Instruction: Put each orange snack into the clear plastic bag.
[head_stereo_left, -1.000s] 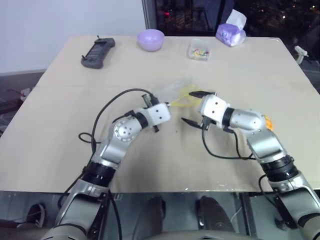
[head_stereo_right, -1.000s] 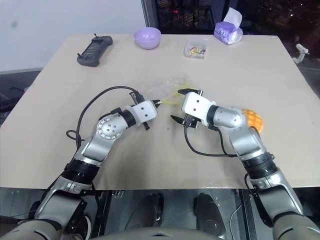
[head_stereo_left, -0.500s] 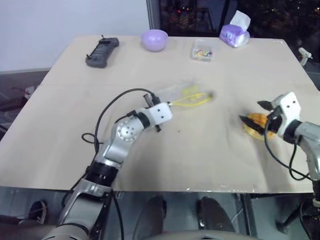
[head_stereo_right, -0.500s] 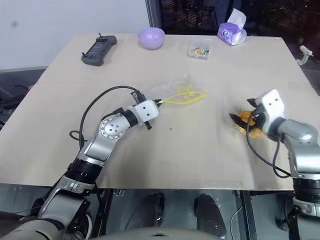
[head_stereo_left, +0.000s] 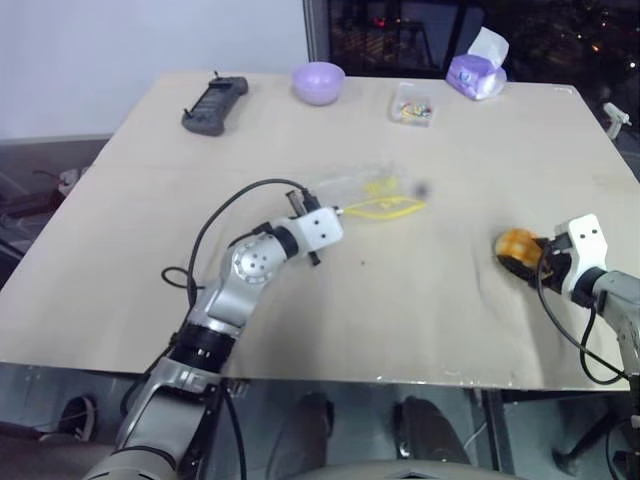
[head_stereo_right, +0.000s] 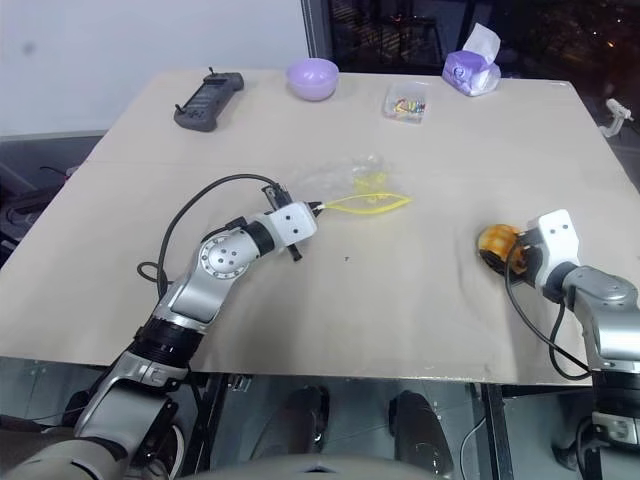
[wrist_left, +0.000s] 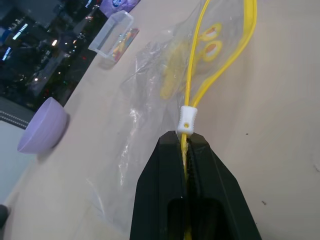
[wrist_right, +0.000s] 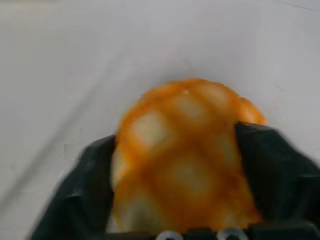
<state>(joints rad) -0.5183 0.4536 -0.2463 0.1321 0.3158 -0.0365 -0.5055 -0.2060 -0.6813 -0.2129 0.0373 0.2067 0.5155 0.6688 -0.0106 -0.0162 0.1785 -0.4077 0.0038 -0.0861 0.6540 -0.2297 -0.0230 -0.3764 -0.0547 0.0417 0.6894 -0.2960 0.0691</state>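
Observation:
The orange snack (head_stereo_left: 512, 245), a domed bun with a grid pattern, lies on the table near its right edge. My right gripper (head_stereo_left: 530, 257) reaches it from the right, and in the right wrist view the snack (wrist_right: 185, 150) fills the gap between the two black fingers (wrist_right: 272, 165), which are closing on both its sides. The clear plastic bag (head_stereo_left: 368, 188) lies flat mid-table, its yellow strip bowed open towards the snack. My left gripper (head_stereo_left: 338, 210) is shut on the end of that yellow strip (wrist_left: 186, 125), just behind the white slider.
Along the far edge stand a black remote (head_stereo_left: 214, 103), a lilac bowl (head_stereo_left: 318, 82), a small clear box (head_stereo_left: 412, 103) with colourful bits and a purple tissue pack (head_stereo_left: 477, 75). Bare tabletop (head_stereo_left: 440, 280) separates the bag from the snack.
My right arm swung away from the bag's mouth to the right and down to the snack, then its wide-open fingers began to close around it. The left gripper kept still on the strip.

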